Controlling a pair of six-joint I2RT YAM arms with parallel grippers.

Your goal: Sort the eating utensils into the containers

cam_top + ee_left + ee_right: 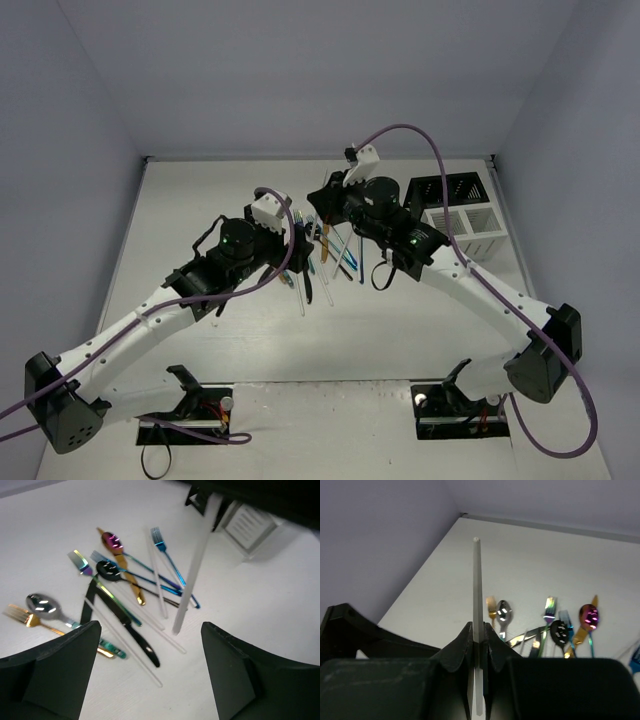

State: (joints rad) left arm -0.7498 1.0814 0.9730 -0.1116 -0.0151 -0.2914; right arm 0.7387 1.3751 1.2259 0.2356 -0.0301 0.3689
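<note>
My right gripper [478, 630] is shut on a slim white stick [477, 590] that stands straight up between its fingers. The left wrist view shows that stick [196, 565] hanging slanted above the table, free of my left gripper [150, 626], which is open with nothing between its fingers. Under it lie the eating utensils: a magenta spoon [112, 541], a blue fork [159, 537], a black spoon [107, 570], a silver spoon [41, 605], a gold fork [20, 614] and a black knife [125, 625]. The containers, a black one [450, 190] and a white one [468, 228], stand at the back right.
Clear thin sticks [125, 645] lie among the utensils on the white table [200, 200]. Both grippers [298, 250] [325, 205] hover close together over the pile [335, 255] at the table's middle. Grey walls close in the back and both sides.
</note>
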